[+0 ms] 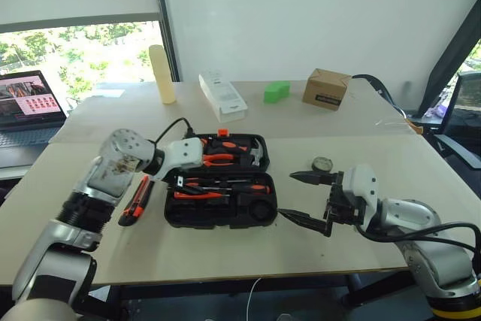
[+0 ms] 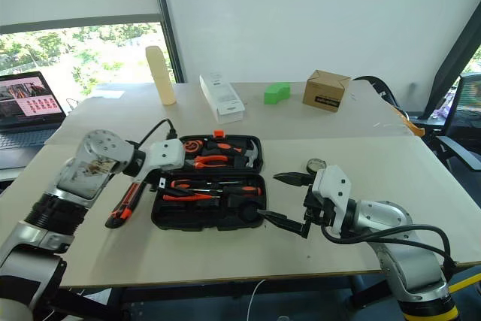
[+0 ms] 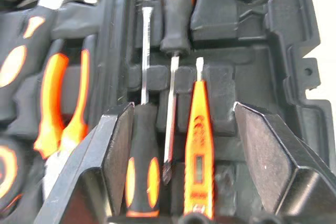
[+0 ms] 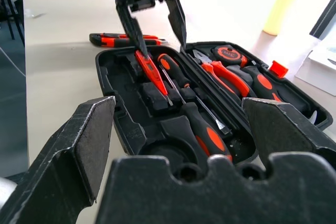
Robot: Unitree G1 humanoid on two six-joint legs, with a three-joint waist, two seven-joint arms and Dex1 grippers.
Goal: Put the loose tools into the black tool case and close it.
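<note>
The black tool case point(image 1: 171, 214) lies open mid-table. Two screwdrivers point(image 3: 143, 169) point(image 3: 176, 3) and the slim orange tester point(image 3: 197, 150) rest in its front slots. My left gripper point(image 1: 179, 180) hovers just above them at the case's left end, open, nothing between its fingers point(image 3: 118, 145); the right wrist view shows the left gripper point(image 4: 164, 48) over the tester point(image 4: 149, 69). The utility knife point(image 1: 135, 201) lies on the table left of the case. A small round tape roll point(image 1: 322, 164) sits right of it. My right gripper point(image 1: 285, 195) stands wide open beside the case's right end, empty.
Pliers point(image 1: 218, 159) and a hammer point(image 1: 255, 154) fill the case's back half. On the far table stand a cardboard box point(image 1: 326, 89), a green block point(image 1: 276, 92), a white box point(image 1: 222, 95) and a yellow cylinder point(image 1: 161, 73). A laptop point(image 1: 26, 107) is far left.
</note>
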